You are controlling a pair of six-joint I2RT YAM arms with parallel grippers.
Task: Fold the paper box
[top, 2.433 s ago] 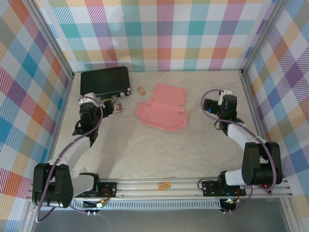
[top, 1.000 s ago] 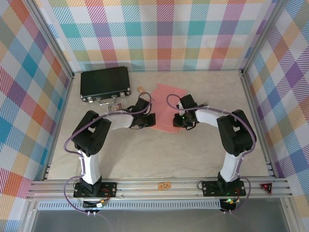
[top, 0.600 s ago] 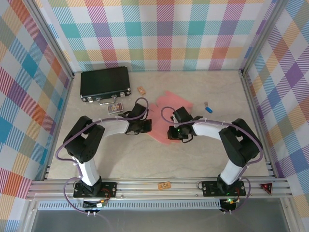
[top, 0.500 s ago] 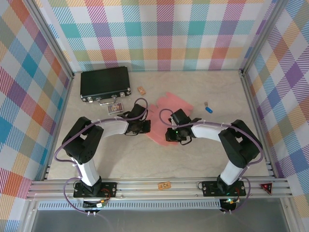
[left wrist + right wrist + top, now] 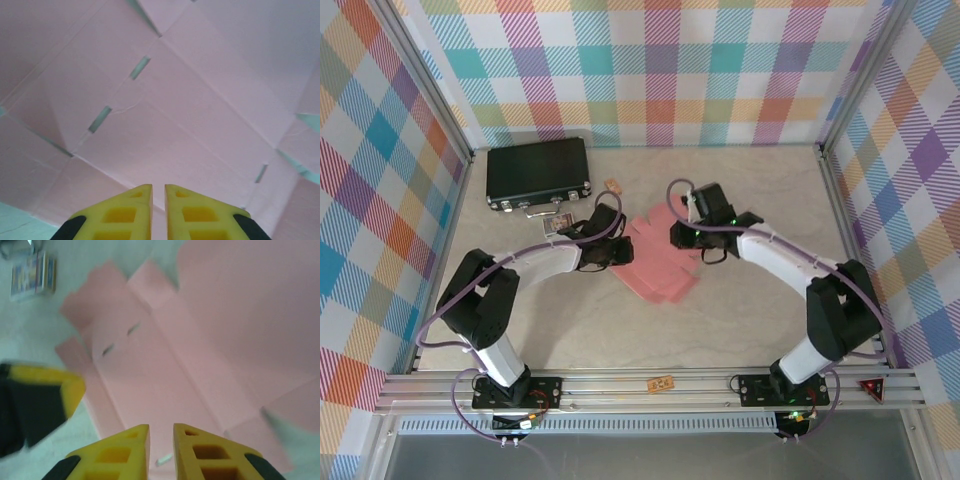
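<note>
The paper box (image 5: 658, 255), still a flat sheet, is seen shifted on the worktop (image 5: 720, 320), lying near the black case (image 5: 538, 172). It is flanked by the left gripper (image 5: 620, 253) and right gripper (image 5: 682, 236), repositioned, fingers narrowly parted, nothing gripped. No flap is yet raised.

2 grippers (image 5: 158, 200) (image 5: 161, 445), jaws nearly closed.

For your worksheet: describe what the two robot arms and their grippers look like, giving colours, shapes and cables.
Both arms have black joint housings joined by white links, with a purple cable looping alongside each. The left gripper and the right gripper each end in two yellow fingers with rectangular cut-outs and black bases. Small green lights glow on the right arm's wrist.
</note>
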